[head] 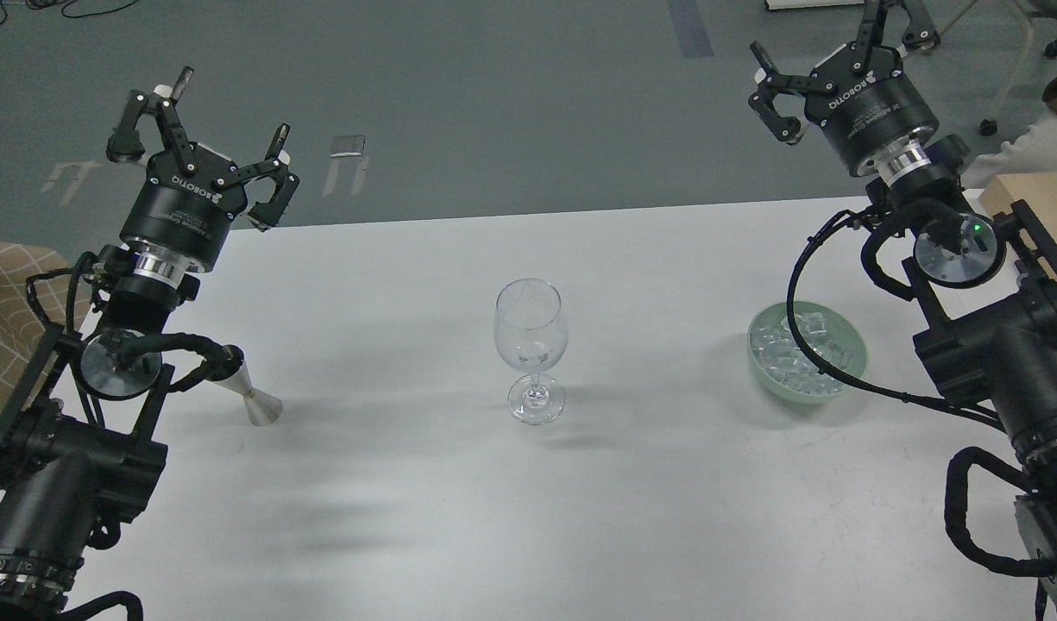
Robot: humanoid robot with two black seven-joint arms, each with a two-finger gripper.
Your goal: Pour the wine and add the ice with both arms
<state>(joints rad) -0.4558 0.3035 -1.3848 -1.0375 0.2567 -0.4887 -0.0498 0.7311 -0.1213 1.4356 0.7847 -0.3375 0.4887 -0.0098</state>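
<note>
A clear wine glass [529, 345] stands upright at the middle of the white table [424, 517] and looks empty. Small clear ice [791, 362] cubes fill a pale green dish [757, 341] to its right, with a black cable of my right arm looping across the dish. A small silver cone-shaped measure [254, 395] stands at the left, below my left arm; no wine shows in it. My left gripper [229, 110] is raised over the table's far left edge, open and empty. My right gripper [826, 39] is raised beyond the far right edge, open and empty.
A pale wooden block [1024, 194] sits at the table's right edge behind my right arm. Checked cloth [2, 276] lies off the left edge. Grey floor [493, 103] lies beyond the table's far edge.
</note>
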